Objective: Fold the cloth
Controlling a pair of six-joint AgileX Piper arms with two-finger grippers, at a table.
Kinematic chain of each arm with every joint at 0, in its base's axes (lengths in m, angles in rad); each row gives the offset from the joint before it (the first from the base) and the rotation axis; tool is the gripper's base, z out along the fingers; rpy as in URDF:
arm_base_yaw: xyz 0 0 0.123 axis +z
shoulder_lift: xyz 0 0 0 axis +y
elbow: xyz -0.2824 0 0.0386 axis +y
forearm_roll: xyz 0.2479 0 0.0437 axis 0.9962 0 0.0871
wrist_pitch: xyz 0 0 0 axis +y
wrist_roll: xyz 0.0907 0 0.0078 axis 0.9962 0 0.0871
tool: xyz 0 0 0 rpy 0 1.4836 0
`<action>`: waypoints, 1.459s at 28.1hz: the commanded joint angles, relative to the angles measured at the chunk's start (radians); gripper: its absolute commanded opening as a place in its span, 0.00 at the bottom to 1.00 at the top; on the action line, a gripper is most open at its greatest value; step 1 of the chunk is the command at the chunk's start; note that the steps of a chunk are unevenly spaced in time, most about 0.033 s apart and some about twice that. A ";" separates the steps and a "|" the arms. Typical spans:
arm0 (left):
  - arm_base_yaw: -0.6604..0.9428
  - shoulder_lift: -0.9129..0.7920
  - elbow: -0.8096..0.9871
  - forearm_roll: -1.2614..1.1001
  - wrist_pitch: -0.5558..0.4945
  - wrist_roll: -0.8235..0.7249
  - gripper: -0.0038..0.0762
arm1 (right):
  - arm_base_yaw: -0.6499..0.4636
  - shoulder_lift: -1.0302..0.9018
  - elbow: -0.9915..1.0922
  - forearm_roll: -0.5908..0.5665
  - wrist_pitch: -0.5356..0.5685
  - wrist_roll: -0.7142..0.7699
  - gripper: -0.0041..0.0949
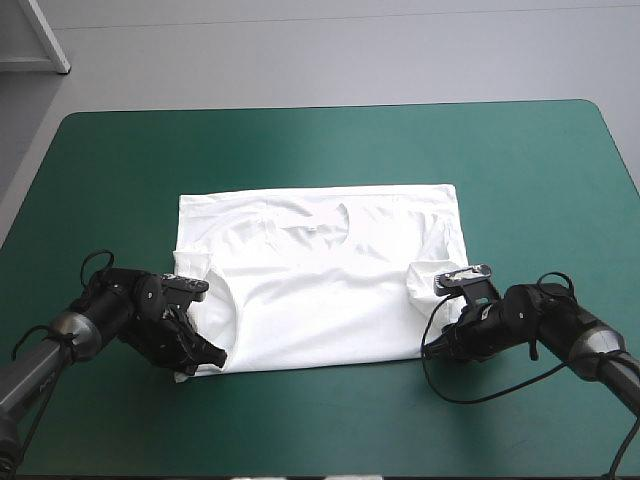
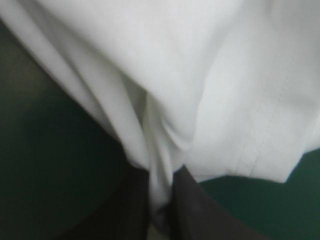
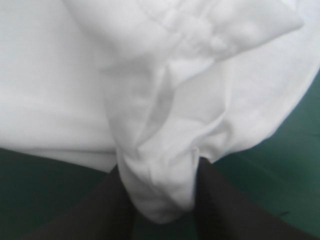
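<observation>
The T-shirt (image 1: 320,270) lies spread flat at the middle of the teal-green table (image 1: 330,140). It forms a white, wide rectangular shape, with a straight edge (image 1: 335,215) toward 12 o'clock, the table's far edge. Its 6 o'clock edge runs fairly straight, and bare cover shows all round it.

The left claw (image 1: 205,352) sits low at the shirt's 7 o'clock corner, on the cover. In the left wrist view, the left claw (image 2: 161,192) is clenched on the T-shirt (image 2: 200,75). A narrow pleat of white cloth is pinched between its two black fingers (image 2: 200,215), and a stitched hem hangs just beside them.

The right claw (image 1: 440,335) sits at the shirt's 5 o'clock corner, equally low. In the right wrist view, the right claw (image 3: 159,172) is closing on the T-shirt (image 3: 75,75). A thicker bunch of cloth lies between its black fingers (image 3: 112,205), and a puckered hem lies ahead of them.

The two claws are well apart, one at each near corner.
</observation>
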 commanded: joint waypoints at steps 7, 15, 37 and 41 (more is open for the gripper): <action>-0.005 -0.158 0.001 0.080 -0.049 -0.055 0.07 | 0.003 -0.070 -0.004 -0.074 0.055 0.030 0.03; -0.005 -0.237 -0.016 0.098 0.033 -0.106 0.07 | 0.003 -0.153 -0.006 -0.057 0.121 0.033 0.03; 0.088 0.138 -0.603 0.152 -0.070 -0.044 0.07 | -0.001 0.066 -0.423 -0.161 -0.288 0.051 0.03; 0.088 0.247 -0.751 0.143 -0.087 -0.013 0.07 | -0.015 0.193 -0.563 -0.165 -0.288 0.071 0.03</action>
